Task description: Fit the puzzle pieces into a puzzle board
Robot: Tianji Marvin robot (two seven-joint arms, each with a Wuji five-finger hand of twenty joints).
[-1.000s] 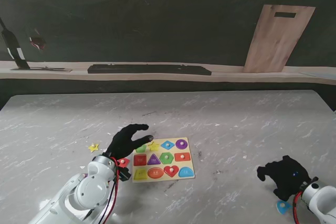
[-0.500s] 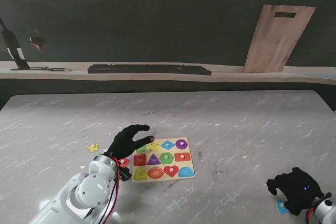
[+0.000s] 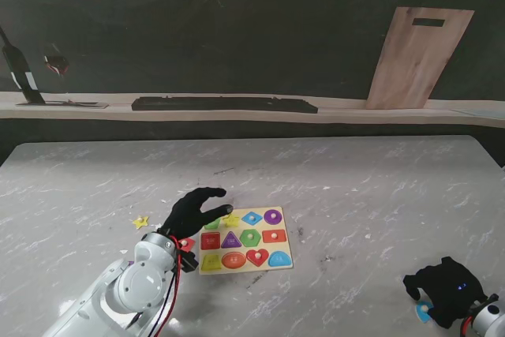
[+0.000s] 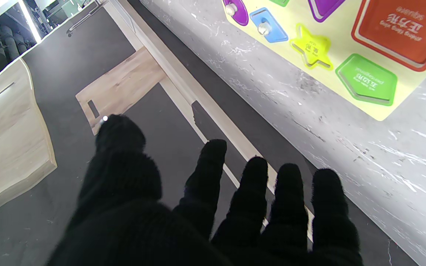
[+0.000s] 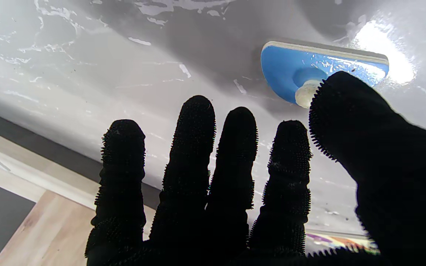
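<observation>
Board point(image 3: 245, 240) at lower centre looks partly filled. Left hand point(image 3: 193, 211) hovers spread over its left edge, holding nothing. Right hand point(image 3: 443, 288), spread, lower right, over a loose blue piece point(image 5: 301, 74); yellow star point(image 3: 141, 222) also unplaced.

Puzzle board point(image 3: 245, 240) centre-left on table point(image 3: 355, 187); loose piece point(image 3: 424, 312) far right, nearer to me.
</observation>
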